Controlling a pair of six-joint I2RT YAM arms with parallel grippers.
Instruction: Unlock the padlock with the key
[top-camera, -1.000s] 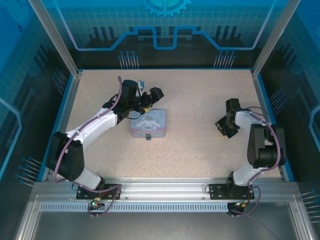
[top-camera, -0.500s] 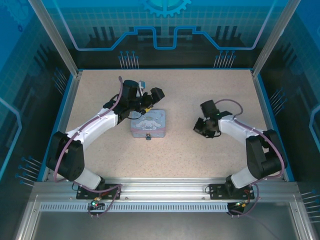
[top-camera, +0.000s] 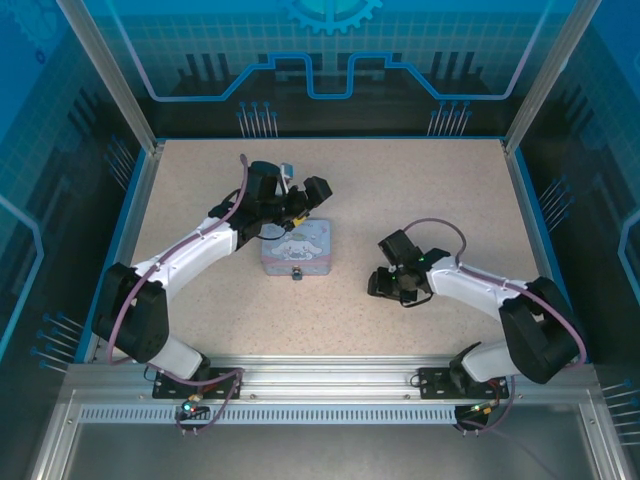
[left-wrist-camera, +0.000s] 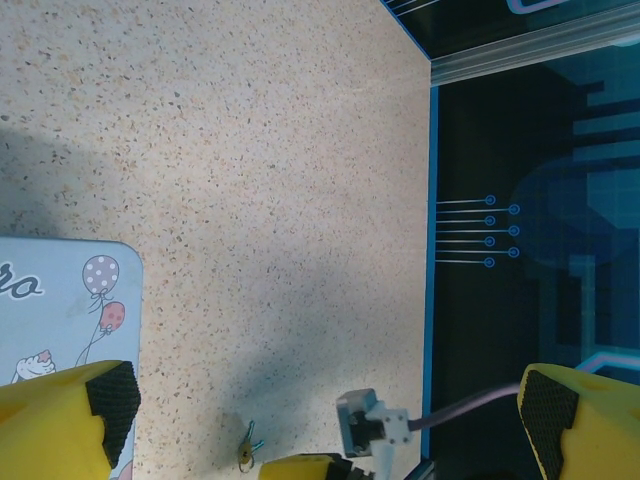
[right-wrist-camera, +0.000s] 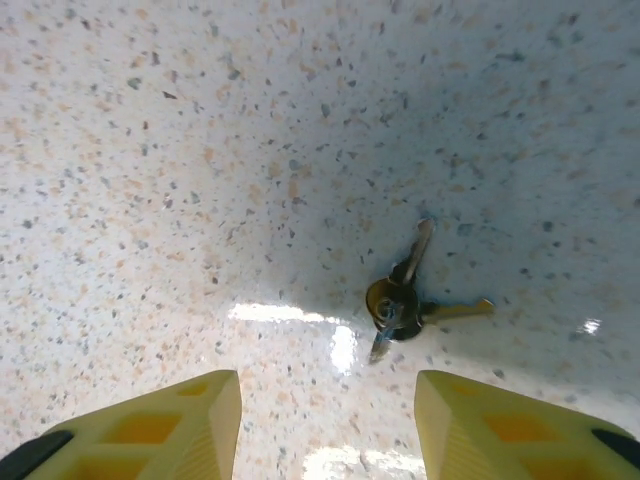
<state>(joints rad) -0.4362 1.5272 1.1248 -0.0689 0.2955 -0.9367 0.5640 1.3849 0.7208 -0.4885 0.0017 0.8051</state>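
Nothing is done yet, as far as I can see. The padlock (top-camera: 296, 273) sits at the near side of the tin (top-camera: 300, 245), around the middle of the tabletop (top-camera: 420, 190) and a little toward its left edge. It's too small in the overhead view to tell whether the shackle is closed, but I'd assume it's locked. The key (right-wrist-camera: 400, 300) lies flat on the bare tabletop, on a small ring (right-wrist-camera: 385, 300) with what look like two more keys fanned out from it. That spot is right of the middle and closer to the near edge, well apart from the tin and padlock. The right fingers (right-wrist-camera: 490, 420) are partway open with nothing between them, pointing down at the tabletop. In the right wrist view the key bunch is just ahead of the tips, inside the gap but closer to the right-hand finger than the left one, and not touching either. In the overhead view the right fingers (top-camera: 385, 290) are over that same spot. The left fingers (left-wrist-camera: 60, 420) are spread wide and empty, high over the tin's far side, right of its middle; overhead, the left fingers (top-camera: 314, 187) hover at the tin's far edge. Left to do: grab the key, carry it to the padlock, insert it, turn it and pop the shackle. That's the whole job.
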